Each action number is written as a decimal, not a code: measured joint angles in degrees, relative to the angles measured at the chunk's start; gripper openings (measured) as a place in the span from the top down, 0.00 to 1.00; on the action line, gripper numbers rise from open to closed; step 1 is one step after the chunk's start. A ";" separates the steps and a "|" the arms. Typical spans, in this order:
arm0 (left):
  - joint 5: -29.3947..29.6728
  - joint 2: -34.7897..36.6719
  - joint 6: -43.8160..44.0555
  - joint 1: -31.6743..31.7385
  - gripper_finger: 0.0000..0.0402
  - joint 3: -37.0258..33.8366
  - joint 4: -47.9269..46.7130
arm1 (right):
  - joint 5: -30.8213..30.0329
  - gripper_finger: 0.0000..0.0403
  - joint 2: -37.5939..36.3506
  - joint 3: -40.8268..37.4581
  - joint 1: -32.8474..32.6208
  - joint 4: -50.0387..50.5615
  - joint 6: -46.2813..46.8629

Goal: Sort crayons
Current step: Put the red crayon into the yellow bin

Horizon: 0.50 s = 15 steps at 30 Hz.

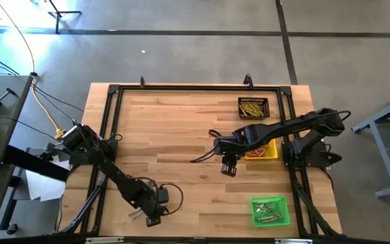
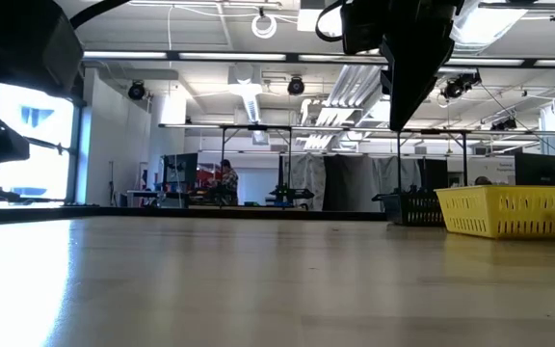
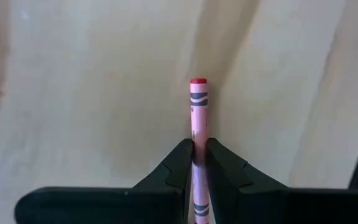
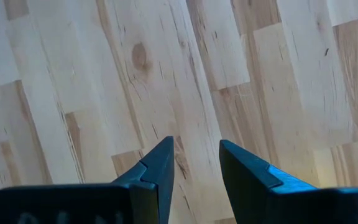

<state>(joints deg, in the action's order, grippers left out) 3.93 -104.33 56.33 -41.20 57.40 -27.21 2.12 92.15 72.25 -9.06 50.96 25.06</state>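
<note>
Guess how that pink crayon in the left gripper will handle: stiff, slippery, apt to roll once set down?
Probably stiff: the pink crayon stands straight out past the left gripper with no sag. Its paper wrapper likely gives the fingers fair friction, so slip seems unlikely. It looks like a round stick, so it may roll if dropped on the bare wooden table.

You have one pink crayon (image 3: pixel 198 112) with a red tip and a paper wrapper, pinched between dark fingers and pointing straight out over bare wood at about 7 o'clock on the table. Yellow crayons (image 1: pixel 252 107) lie piled in the black tray at 1 o'clock. Greyish crayons (image 1: pixel 268 210) lie jumbled in the green tray at 5 o'clock.
</note>
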 joint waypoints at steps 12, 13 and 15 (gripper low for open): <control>4.31 -0.34 0.48 3.51 0.92 -0.37 7.57 | 0.01 0.72 0.01 0.00 0.00 -0.02 0.00; 4.79 -0.56 0.69 3.72 0.92 -0.34 7.92 | -0.01 0.72 0.01 0.00 0.00 -0.02 0.02; 4.99 -0.95 2.29 4.14 0.92 -0.28 8.12 | 0.01 0.72 0.01 0.00 0.00 0.00 0.70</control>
<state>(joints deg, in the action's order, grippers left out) 8.93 -105.28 58.62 -37.07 57.12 -19.09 2.13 92.16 72.25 -9.06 50.96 25.76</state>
